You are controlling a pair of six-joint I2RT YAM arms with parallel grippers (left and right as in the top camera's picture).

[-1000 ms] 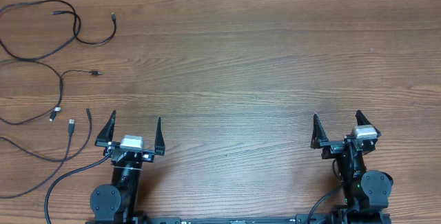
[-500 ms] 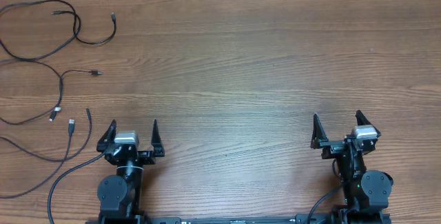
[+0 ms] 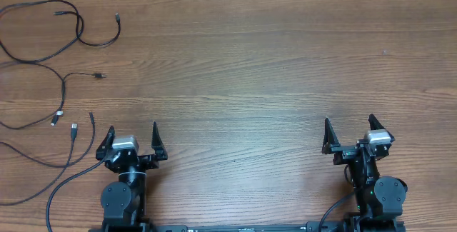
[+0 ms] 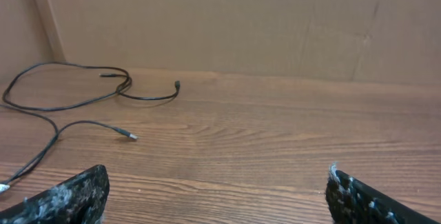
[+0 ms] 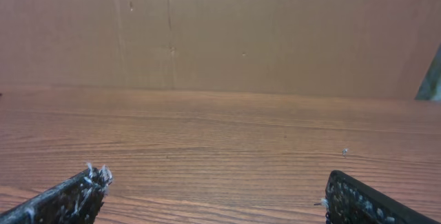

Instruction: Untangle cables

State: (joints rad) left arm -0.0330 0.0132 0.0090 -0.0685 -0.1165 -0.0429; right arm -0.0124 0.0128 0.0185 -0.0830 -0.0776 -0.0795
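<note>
Three thin black cables lie spread out and apart on the wooden table at the far left of the overhead view. One loops along the top left (image 3: 78,25). One ends in a small plug (image 3: 98,76). One has a silver-tipped plug (image 3: 73,128) close to my left gripper. My left gripper (image 3: 133,127) is open and empty, just right of the nearest cable ends. In the left wrist view (image 4: 213,180) the looping cable (image 4: 148,98) lies far ahead on the left. My right gripper (image 3: 349,120) is open and empty at the near right, also shown in the right wrist view (image 5: 215,180), with no cable nearby.
A brown cardboard wall (image 4: 207,17) stands along the table's far edge. A thicker black arm cable (image 3: 53,196) curls in the air left of the left arm's base. The cables run off the table's left side.
My left gripper has shifted a little to the left, toward the cable ends. The right arm and the cables have not moved.
</note>
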